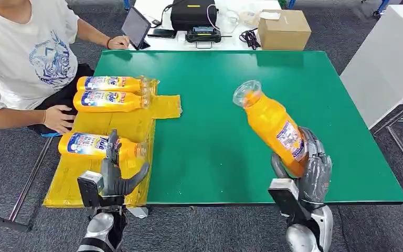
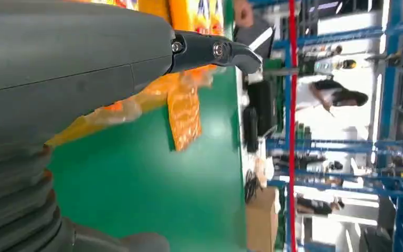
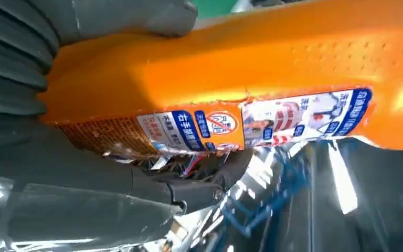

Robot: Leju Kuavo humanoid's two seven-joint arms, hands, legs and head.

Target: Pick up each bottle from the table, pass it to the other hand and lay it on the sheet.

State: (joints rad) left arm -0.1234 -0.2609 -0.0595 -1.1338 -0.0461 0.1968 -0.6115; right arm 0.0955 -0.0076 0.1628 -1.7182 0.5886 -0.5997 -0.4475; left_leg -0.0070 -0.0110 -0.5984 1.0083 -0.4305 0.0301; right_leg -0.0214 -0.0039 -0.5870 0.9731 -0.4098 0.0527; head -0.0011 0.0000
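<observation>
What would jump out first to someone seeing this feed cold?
Probably the orange bottle that the right hand holds tilted above the green table, cap end pointing away from the robot. Next, three more orange bottles lying on the yellow sheet at the table's left edge, with the left hand open just in front of the nearest one.

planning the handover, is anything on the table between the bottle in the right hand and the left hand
Nothing visible does: bare green table lies between the bottle held in the right hand and the open left hand, which is over the sheet's near edge.
</observation>
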